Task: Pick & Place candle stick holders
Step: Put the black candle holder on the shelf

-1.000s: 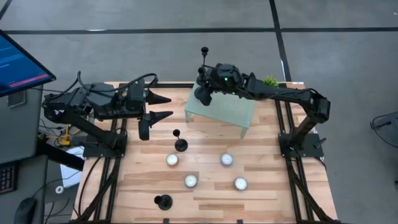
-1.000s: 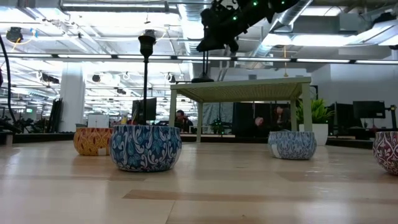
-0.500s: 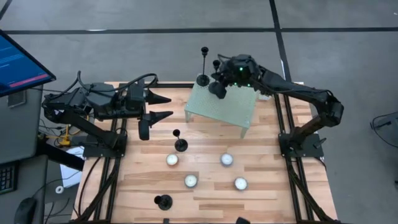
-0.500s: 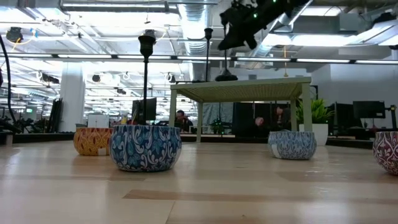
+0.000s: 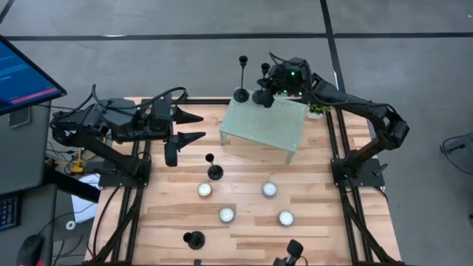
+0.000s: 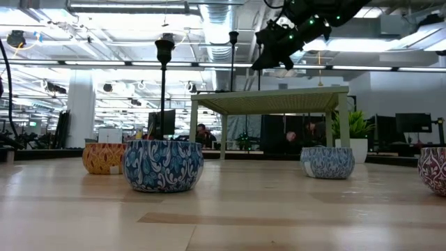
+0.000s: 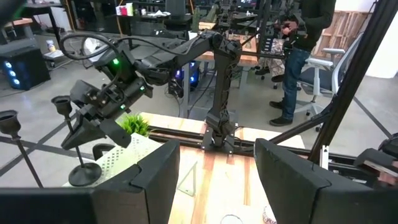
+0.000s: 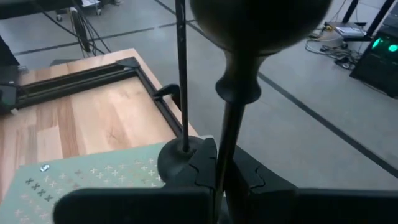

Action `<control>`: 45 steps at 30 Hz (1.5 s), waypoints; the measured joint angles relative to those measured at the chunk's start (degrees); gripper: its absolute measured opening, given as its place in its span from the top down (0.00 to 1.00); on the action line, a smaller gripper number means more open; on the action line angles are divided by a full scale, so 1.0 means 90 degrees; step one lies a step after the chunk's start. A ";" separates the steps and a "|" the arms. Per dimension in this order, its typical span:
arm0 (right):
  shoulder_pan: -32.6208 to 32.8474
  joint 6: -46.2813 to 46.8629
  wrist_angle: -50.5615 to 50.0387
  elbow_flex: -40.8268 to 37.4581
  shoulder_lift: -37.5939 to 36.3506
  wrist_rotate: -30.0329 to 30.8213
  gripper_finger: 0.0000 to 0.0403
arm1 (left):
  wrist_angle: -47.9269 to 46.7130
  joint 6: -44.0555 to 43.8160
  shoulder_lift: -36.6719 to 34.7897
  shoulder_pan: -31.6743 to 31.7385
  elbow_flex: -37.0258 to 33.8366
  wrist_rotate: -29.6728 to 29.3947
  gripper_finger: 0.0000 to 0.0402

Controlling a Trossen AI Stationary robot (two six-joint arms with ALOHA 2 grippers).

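Overhead, the light butcher-block wooden table (image 5: 244, 222) carried a pale green perforated metal riser (image 5: 266, 127) with thin legs, near the far edge. Four matte black metal candle stick holders were visible, each with a round flat base, a thin stem and a small cup. One tall holder (image 5: 242, 81) stood upright on the riser's far left corner. A second holder (image 5: 263, 90) was pinched at its stem by the pressed-together jaws of the right gripper (image 5: 275, 87), held just beside the first one, over the riser's far edge. A third holder (image 5: 213, 168) stood on the bare wood in front of the riser, and a fourth, shorter holder (image 5: 194, 239) stood near the front edge. Four small round white tealight candles (image 5: 269, 189) in differently coloured patterned tins lay between them. The left gripper (image 5: 194, 127) waited at the table's left side, its jaws spread and empty. No readable writing could be made out.
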 joint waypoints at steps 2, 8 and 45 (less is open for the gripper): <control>-0.0014 -0.0032 0.0007 0.0000 0.0000 -0.0015 1.00 | 0.0000 0.0000 0.0000 0.0000 0.0000 0.0000 0.48; -0.0073 -0.0146 0.0028 0.0000 0.0000 -0.0086 1.00 | 0.0000 0.0002 0.0000 0.0000 0.0000 -0.0071 0.48; -0.0122 -0.0028 0.0454 -0.0311 0.0219 -0.0333 0.87 | 0.0070 0.0000 0.0000 0.0000 0.0000 -0.0092 0.48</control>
